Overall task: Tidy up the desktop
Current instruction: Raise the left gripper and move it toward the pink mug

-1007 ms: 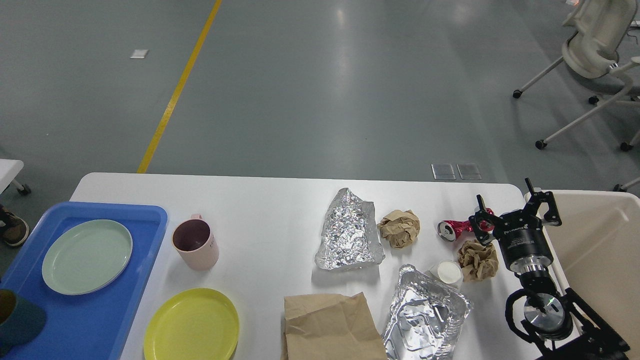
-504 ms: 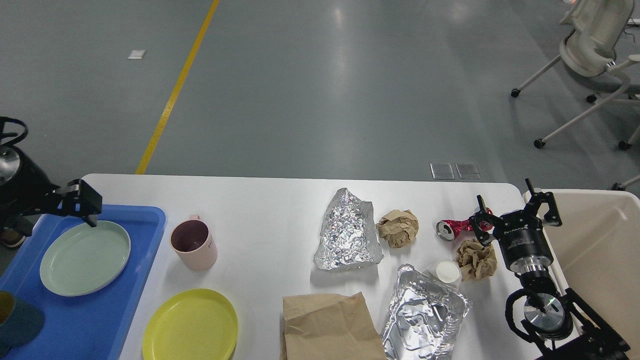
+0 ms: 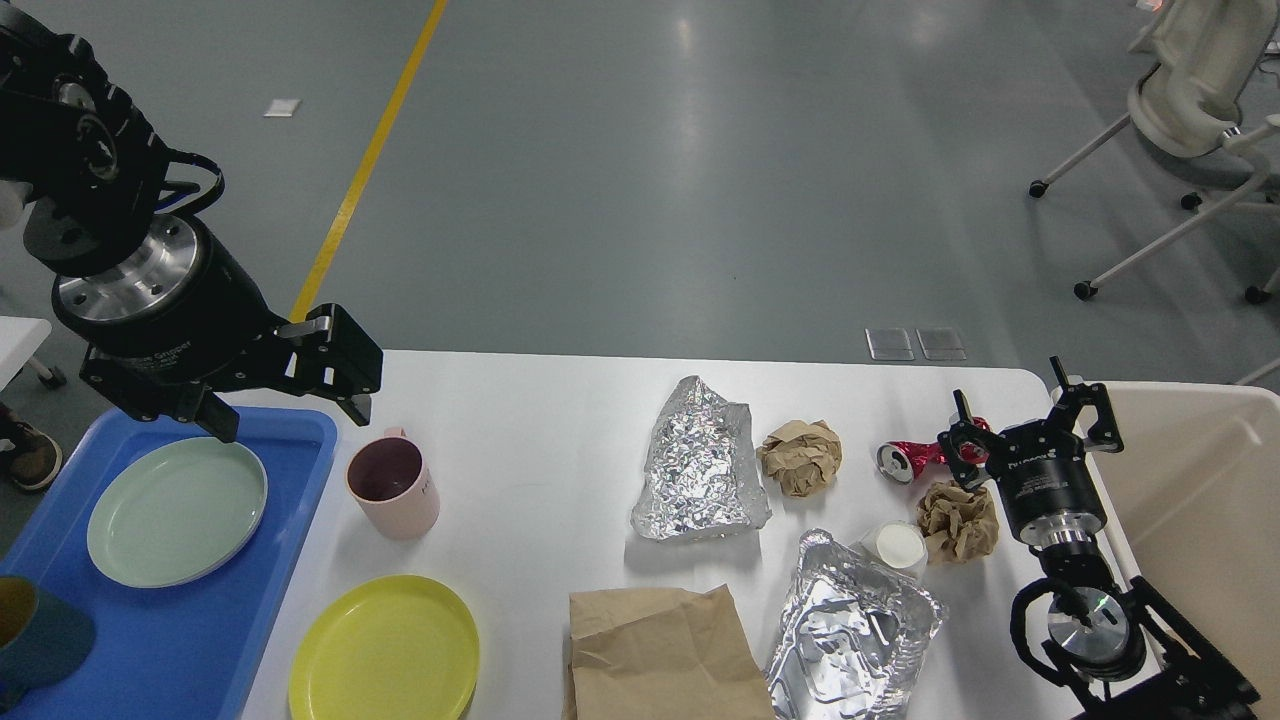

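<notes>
The white desktop (image 3: pixel 540 420) carries dishes on its left and rubbish on its right. My left gripper (image 3: pixel 291 414) hangs open and empty over the far right corner of the blue tray (image 3: pixel 210 630), just left of a pink mug (image 3: pixel 392 487). My right gripper (image 3: pixel 1024 408) stands open near the table's right edge, with a crushed red can (image 3: pixel 908 458) just to its left and a brown paper ball (image 3: pixel 957 520) below it. Nothing is held by either gripper.
A green plate (image 3: pixel 177 512) and a dark cup (image 3: pixel 40 635) sit in the tray. A yellow plate (image 3: pixel 385 650), crumpled foil (image 3: pixel 698 462), another paper ball (image 3: pixel 800 457), a foil tray (image 3: pixel 850 625), a white cup (image 3: pixel 897 547) and a paper bag (image 3: pixel 660 650) lie about. A beige bin (image 3: pixel 1200 500) stands at the right.
My left arm has swung in from the left edge, rising and moving right to hang over the tray's far corner beside the mug. The right arm has not moved.
</notes>
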Controlling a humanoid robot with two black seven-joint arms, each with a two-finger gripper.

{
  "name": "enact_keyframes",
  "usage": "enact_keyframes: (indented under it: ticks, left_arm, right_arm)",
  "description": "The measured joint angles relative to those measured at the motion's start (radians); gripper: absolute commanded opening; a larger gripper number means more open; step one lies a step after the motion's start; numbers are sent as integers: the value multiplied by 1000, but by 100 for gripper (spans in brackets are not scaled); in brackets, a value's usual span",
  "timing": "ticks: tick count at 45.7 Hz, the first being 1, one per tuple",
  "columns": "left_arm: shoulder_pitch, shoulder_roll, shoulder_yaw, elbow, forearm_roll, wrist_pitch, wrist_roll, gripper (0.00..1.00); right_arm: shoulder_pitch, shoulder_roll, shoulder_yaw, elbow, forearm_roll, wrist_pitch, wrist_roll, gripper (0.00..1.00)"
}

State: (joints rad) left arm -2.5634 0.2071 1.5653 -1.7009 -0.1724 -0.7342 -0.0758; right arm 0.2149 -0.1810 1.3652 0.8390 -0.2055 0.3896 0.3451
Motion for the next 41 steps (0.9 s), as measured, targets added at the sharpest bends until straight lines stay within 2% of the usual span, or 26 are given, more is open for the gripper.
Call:
enact_keyframes:
  ticks: [14,26,34,41]
  left_arm:
    - [-29,-14,-30,5,5,-20,2,96]
    - [4,-16,-38,18,9,63,-2,96]
    - [91,-5,-52,42,-3,122,0,96]
    - [244,4,-38,104,-52,200,3,96]
  right_arm:
    - [0,0,0,0,0,0,0,100]
    - [0,0,0,0,0,0,0,100]
    - [0,0,0,0,0,0,0,100]
    - [0,0,0,1,0,0,0,100]
